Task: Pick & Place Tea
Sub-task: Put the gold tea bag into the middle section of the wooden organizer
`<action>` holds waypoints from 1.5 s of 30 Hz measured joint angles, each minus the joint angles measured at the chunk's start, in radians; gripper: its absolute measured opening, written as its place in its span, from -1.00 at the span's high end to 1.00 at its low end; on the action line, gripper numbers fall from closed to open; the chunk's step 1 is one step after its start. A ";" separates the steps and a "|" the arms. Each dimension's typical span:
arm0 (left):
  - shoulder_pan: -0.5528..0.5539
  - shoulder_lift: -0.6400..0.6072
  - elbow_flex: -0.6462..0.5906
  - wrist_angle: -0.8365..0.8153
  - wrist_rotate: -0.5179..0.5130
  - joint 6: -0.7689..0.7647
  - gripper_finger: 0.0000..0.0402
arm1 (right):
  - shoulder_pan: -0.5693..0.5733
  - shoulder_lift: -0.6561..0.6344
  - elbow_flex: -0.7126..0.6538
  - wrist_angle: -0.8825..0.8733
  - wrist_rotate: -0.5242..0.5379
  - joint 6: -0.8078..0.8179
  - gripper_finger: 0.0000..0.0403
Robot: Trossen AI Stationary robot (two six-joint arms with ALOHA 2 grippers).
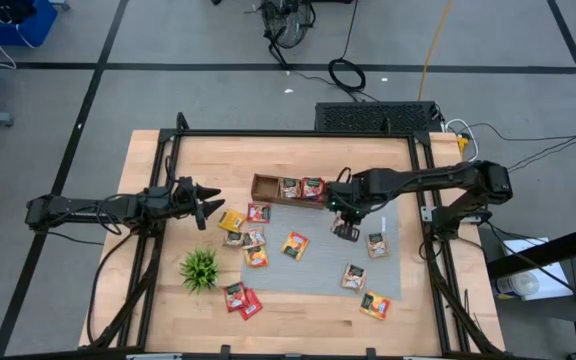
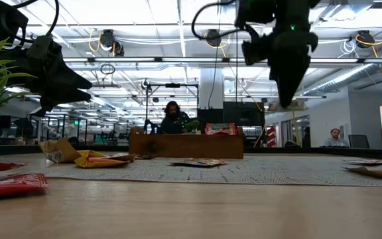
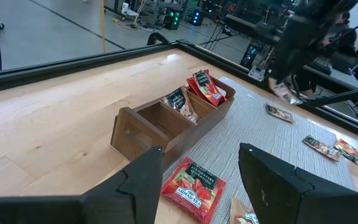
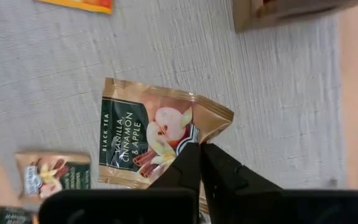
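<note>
Now the right gripper (image 4: 199,152) pinches a brown tea packet (image 4: 148,140); next, lift it to the tray (image 1: 265,187) at 11 o'clock. Left gripper (image 3: 197,171) waits, part open.

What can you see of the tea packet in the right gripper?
The packet is a flat, roughly square foil-like sachet, gold-brown at its edges, with a dark label reading black tea, vanilla, cinnamon and apple, and a picture of apple slices and cinnamon sticks. The right gripper is shut on one edge, its fingers meeting beside the picture. One corner is slightly crumpled. It hangs over the grey mat, near the wooden tray. The low view shows the gripper above the table, so the packet looks lifted.
</note>
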 joint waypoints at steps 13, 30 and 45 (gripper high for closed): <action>0.000 0.000 0.000 0.000 0.000 0.000 -0.05 | 0.062 0.112 0.258 -0.175 0.002 -0.095 1.00; 0.000 0.000 0.000 0.000 0.000 0.000 -0.05 | -0.015 0.310 0.494 -0.061 0.186 -0.366 1.00; 0.000 0.000 0.000 0.000 0.000 0.000 -0.05 | -0.050 0.397 0.496 0.211 0.350 -0.520 1.00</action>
